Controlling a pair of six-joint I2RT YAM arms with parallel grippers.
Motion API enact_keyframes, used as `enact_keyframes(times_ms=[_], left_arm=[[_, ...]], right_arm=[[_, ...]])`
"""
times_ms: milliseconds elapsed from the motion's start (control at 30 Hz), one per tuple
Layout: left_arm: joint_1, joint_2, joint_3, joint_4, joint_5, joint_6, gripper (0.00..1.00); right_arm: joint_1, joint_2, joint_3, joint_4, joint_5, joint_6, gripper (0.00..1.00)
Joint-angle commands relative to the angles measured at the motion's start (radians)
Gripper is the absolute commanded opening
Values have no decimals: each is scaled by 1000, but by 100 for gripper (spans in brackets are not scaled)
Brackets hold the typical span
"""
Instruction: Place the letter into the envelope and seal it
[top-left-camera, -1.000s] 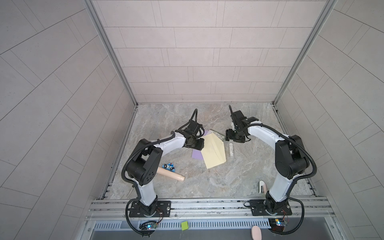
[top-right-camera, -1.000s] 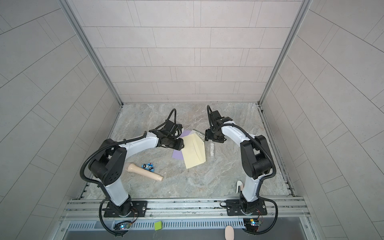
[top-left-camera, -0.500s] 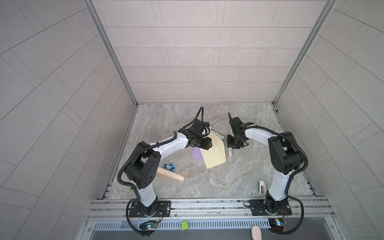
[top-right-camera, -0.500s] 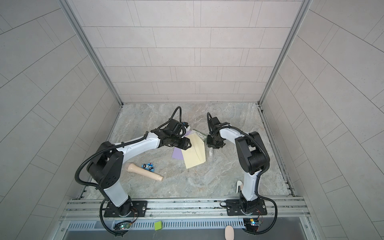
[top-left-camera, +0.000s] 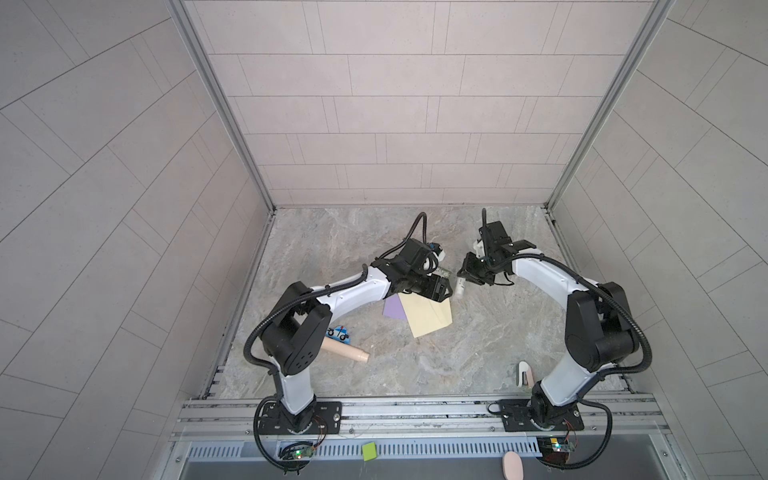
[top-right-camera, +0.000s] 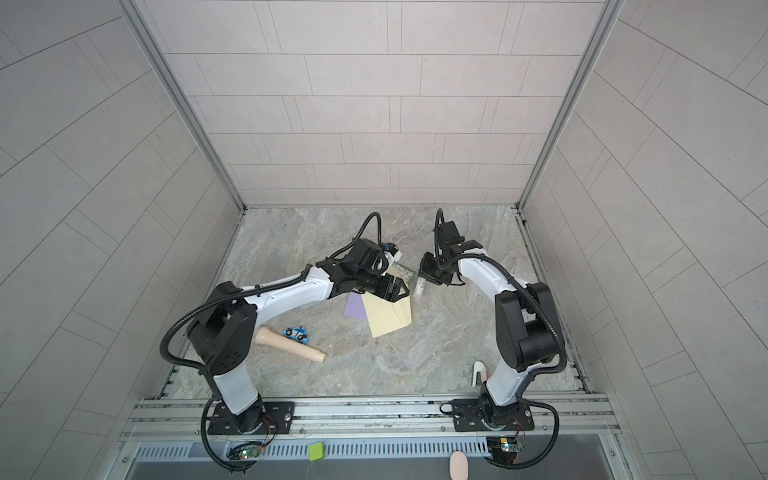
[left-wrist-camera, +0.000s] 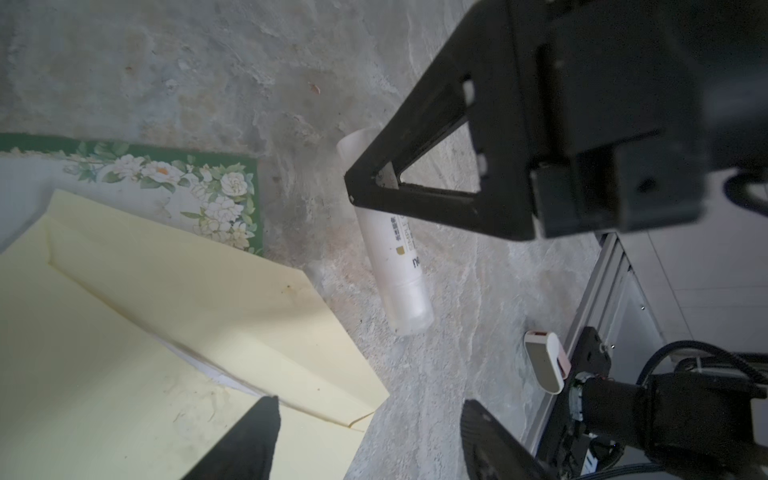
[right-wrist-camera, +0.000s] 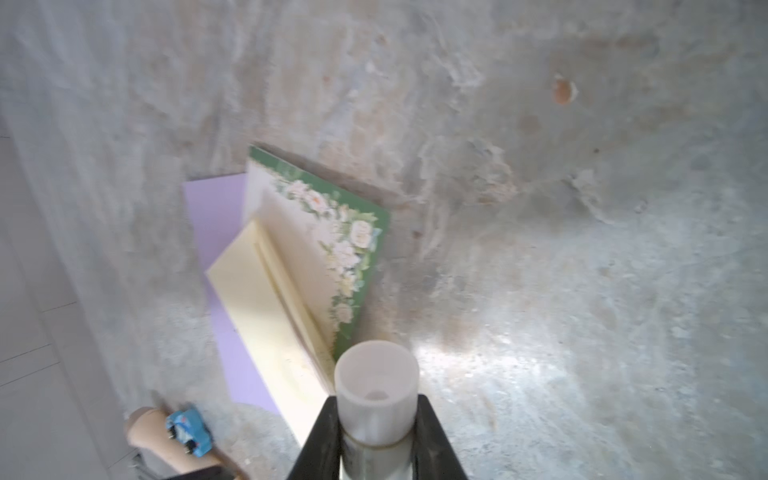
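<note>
Two claws work near the middle of the tabletop (top-left-camera: 415, 374): right gripper (right-wrist-camera: 376, 415) clenches a white glue stick (left-wrist-camera: 399, 257); left gripper (left-wrist-camera: 369, 402) hangs released over the yellow envelope (top-left-camera: 428, 318), floral letter (right-wrist-camera: 332, 224) jutting from its far end.

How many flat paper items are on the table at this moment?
3: the yellow envelope at the centre; a purple sheet partly under its left side; a floral letter partly under its far edge. More may be hidden inside or beneath.
</note>
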Motion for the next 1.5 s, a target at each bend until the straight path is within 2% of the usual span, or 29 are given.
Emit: enact_keyframes(times_ms=[0,133,200,267,467,567,600,633,667,700,800,1000,1167,1367,1467], left_arm=[[1,34,46,80,51,-39,79],[1,67,69,93,28,-40,79],[3,81,76,90,20,-38,73],[3,92,83,87,17,-31,64],[2,81,87,57,4,5,25],[2,58,86,7,-9,55,12],[3,47,81,-11,-12,78,10],[3,31,72,-27,-11,104,8],[3,18,62,-40,-7,131,7],[1,1,49,-55,-6,163,6],[1,-44,10,-103,-1,266,5],[0,-103,-32,-183,-23,388,0],[1,-129,-56,-174,2,426,0],[-2,-159,-99,-114,26,460,0],[-1,-178,-131,-63,34,467,0]], right_arm=[[2,-35,2,55,-104,84,10],[3,-60,-24,147,-177,172,9],[4,-69,-24,163,-193,191,8],[3,-77,-16,160,-202,196,8],[0,-94,9,101,-208,153,7],[-8,-95,18,56,-226,98,8],[-14,-94,18,51,-249,72,13],[-22,-91,20,45,-287,45,25],[-28,-84,23,44,-345,16,46],[-34,-75,28,42,-389,-4,54],[-39,-57,41,4,-459,-77,62],[-34,-51,32,-19,-604,-163,63],[-17,-49,42,-116,-650,-261,62],[-4,-40,35,-107,-647,-263,47],[-2,-28,41,-107,-647,-265,42]])
